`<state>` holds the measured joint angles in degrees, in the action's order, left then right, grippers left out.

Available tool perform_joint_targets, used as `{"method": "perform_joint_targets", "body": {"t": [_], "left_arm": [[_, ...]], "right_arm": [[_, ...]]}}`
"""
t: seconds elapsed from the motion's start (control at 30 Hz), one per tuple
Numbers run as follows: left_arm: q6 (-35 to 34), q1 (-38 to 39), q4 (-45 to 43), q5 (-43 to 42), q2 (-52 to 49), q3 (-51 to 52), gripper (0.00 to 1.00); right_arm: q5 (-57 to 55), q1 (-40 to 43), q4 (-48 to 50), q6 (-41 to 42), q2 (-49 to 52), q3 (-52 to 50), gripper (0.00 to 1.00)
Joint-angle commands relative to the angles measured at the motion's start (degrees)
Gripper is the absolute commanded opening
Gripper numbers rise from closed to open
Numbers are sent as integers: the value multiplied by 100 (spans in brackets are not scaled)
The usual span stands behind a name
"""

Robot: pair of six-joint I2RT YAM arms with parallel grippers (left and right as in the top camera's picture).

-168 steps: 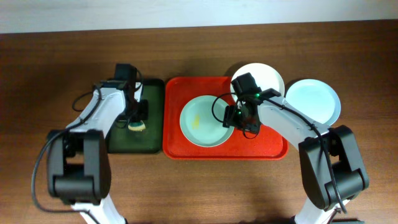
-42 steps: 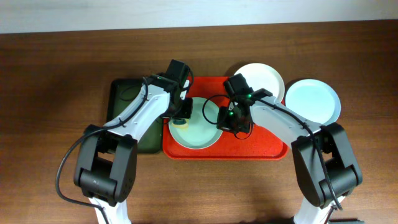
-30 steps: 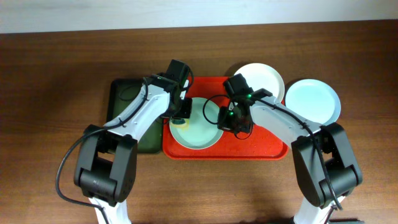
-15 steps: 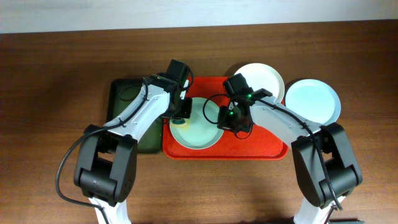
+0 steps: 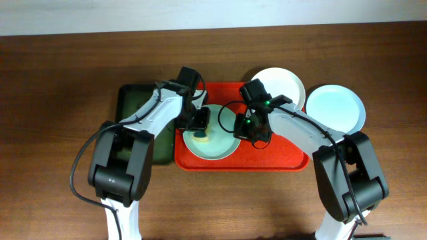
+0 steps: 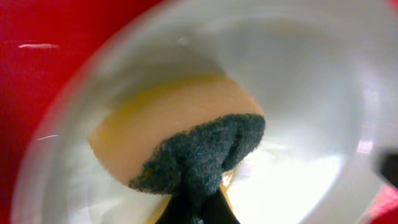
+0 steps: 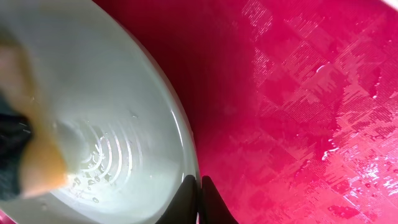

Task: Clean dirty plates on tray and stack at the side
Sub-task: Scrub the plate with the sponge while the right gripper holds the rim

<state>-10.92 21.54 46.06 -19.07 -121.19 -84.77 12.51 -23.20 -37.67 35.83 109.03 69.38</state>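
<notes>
Pale green plate (image 5: 219, 143) on red tray (image 5: 280, 157), seemingly wet, w/ sponge (image 5: 200, 138) inside

I work at what looks like a robotics lab bench laid out for dishwashing practice: a bare brown wooden table (image 5: 53, 67) against a plain pale wall (image 5: 213, 13), with my left arm (image 5: 143, 123) and right arm (image 5: 307, 130) mounted at its near edge, black cables looping free. The kitchen things sit on the wood or on one another: a red tray (image 5: 280, 159), a dark green tray (image 5: 130, 100), a pale green plate (image 5: 219, 143), a white plate (image 5: 283, 80), a pale blue plate (image 5: 337, 107) and a sponge (image 5: 200, 137)
</notes>
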Motion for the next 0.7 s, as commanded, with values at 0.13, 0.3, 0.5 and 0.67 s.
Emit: {"method": "perform_joint_targets", "body": {"t": [0.13, 0.3, 0.5, 0.67], "left_arm": [[-282, 133, -70, 758, 892, -79, 0], [-282, 146, 140, 1325, 892, 72, 0], [-393, 192, 72, 1340, 122, 181, 0], [-354, 474, 66, 249, -201, 186, 0]], "right_arm": [[-57, -42, 17, -2, 96, -39, 4], [-59, -42, 22, 0, 96, -50, 4], [-59, -42, 22, -2, 96, -50, 4], [-59, -42, 24, -2, 96, -50, 4]]}}
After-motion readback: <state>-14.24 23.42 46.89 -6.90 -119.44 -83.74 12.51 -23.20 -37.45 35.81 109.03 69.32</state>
